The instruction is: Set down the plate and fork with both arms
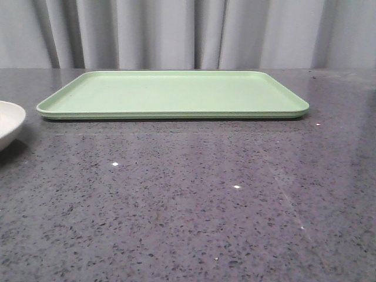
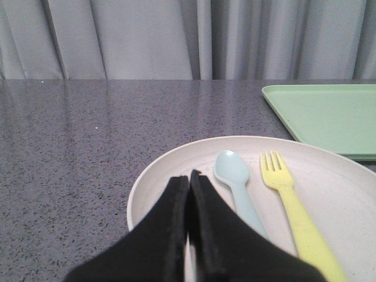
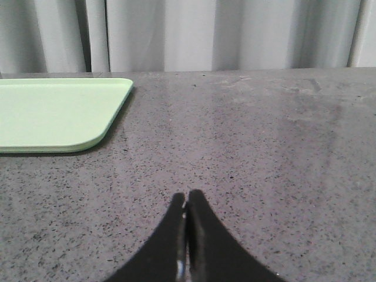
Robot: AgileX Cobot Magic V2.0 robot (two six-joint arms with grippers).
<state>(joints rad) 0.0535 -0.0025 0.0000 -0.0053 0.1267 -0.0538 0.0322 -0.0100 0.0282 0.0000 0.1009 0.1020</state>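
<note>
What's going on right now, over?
Both grippers shut, empty: left over the plate, right over bare table. Fork and spoon lie on the plate. Tray unoccupied, nothing blocking.

1. Plate: in the front view only a curved sliver of rim showed, the rest cut off by the picture's left edge; its contents were out of sight there.
2. Plate, left wrist view: the near part was hidden behind the left pincer and cut by the picture's edge.
3. Fork: handle end ran out of the picture.
4. Spoon: lower handle was hidden behind the left pincer.
5. Tray: cropped in both wrist views.
6. Right pincer: only the fingertips were seen; neither arm appeared in the front view.
</note>
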